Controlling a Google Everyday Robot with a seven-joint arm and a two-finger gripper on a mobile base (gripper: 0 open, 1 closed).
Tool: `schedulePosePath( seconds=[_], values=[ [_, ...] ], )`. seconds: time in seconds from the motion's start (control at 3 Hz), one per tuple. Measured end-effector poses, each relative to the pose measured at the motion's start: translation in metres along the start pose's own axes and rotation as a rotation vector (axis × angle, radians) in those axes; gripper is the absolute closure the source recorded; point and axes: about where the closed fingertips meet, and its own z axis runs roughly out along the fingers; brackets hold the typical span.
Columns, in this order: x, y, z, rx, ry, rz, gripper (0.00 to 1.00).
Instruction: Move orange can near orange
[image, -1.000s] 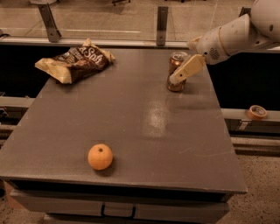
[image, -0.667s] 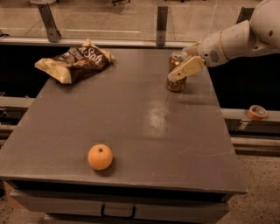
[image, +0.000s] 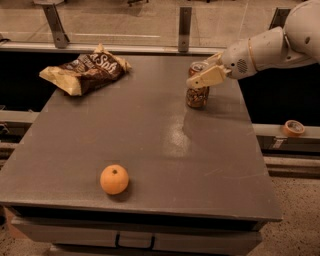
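Jaws are closing on the orange can (image: 197, 96), near the table's (image: 150, 132) right edge; you've open room leftward to the orange (image: 114, 179).

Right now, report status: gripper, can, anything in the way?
Gripper at the can, back right. Can upright on table, orange front left, well apart. Bag back left, off the line between them.

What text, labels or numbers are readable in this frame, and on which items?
Crinkled dark brown chip bag: large pale lettering, too blurred to read.
Small orange-brown metallic can: markings unreadable.
Cream-coloured gripper, at the can's top: no text seen.
Round orange fruit: none.
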Motion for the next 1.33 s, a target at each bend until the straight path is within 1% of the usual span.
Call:
schedulePosePath(
  seconds=[0.33,0.67,1.0,1.33],
  values=[
    [-0.035,0.039,-0.008,-0.122,-0.08,-0.04,0.88],
    [-0.036,0.043,-0.005,-0.14,-0.082,-0.038,1.0],
    [-0.036,0.043,-0.004,-0.14,-0.082,-0.038,1.0],
    [-0.037,0.074,0.027,-0.243,-0.085,-0.041,1.0]
  ],
)
